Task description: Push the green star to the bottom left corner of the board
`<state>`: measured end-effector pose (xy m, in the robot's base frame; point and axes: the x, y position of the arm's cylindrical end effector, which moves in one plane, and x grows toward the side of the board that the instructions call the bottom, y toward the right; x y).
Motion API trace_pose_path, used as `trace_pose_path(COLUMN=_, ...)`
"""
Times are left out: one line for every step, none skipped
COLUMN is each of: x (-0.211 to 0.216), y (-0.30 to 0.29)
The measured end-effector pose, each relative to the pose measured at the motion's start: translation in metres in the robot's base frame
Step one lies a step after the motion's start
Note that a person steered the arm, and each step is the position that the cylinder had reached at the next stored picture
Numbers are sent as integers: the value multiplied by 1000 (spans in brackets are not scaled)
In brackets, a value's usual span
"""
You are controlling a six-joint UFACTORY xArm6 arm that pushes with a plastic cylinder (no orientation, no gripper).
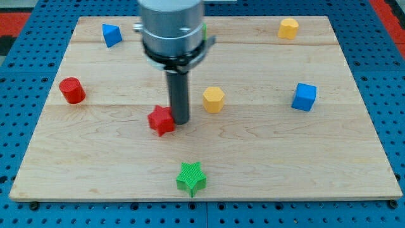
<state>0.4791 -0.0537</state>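
In the camera view you see a wooden board (354, 158) on a blue pegboard (392, 76). There is no gripper here, so nothing opens, shuts or holds. The arm ends in a dark rod, and my tip (180, 121) sits on the wood near the middle of the board. It is just beside the red star (162, 120), on that star's right side in the view, and looks to be touching it.

The green star (191, 178) lies near the bottom edge of the board, about halfway across. It is below my tip and a tiny bit to the view's right. The two are apart, with bare wood between them.

The corner you want is far off to the view's left, along that same bottom edge. So I think the tip must first get to the right side of the green star, then push it left.

A yellow block (214, 99) sits right of the tip. A red cylinder (72, 90), a blue block (304, 97), another blue block (111, 34) and another yellow block (288, 28) are well away.
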Motion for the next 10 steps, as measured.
trace_pose_path(x=-4, y=-50)
trace_pose_path(x=-9, y=-51)
trace_pose_path(x=13, y=-10)
trace_pose_path(x=42, y=35)
trace_pose_path(x=74, y=61)
trace_pose_path(x=94, y=74)
trace_pose_path(x=116, y=78)
trace_pose_path(x=133, y=72)
trace_pose_path(x=131, y=0)
trace_pose_path(x=118, y=-37)
